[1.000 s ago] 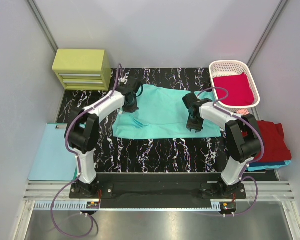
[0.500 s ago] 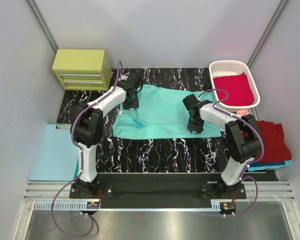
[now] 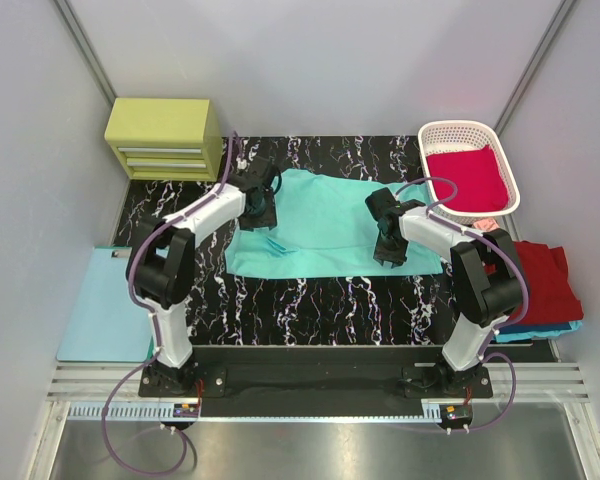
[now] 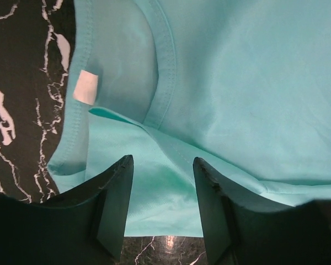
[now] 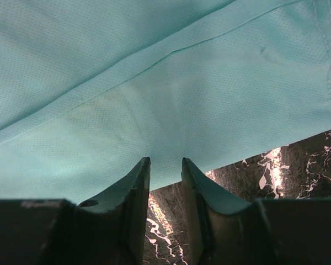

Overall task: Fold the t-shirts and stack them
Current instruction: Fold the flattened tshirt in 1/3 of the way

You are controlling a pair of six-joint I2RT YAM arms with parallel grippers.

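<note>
Mint-teal t-shirt (image 3: 325, 225) spread flat on the marbled surface (image 3: 310, 300), both end effectors low over it.
Left end effector (image 4: 163, 163) is open above the collar end, nothing between its fingers. Right end effector (image 5: 165, 161) has its fingers narrowly apart at the shirt's edge, clamping no cloth. A crimson t-shirt (image 3: 465, 180) lies in the white basket (image 3: 460, 128).

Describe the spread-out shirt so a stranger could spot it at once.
Start at the black marble-patterned table. In its middle lies the mint-teal t-shirt, spread out. It alone is pale green: the crimson shirt sits in the white basket, the dark red shirt lies at the right edge.
</note>
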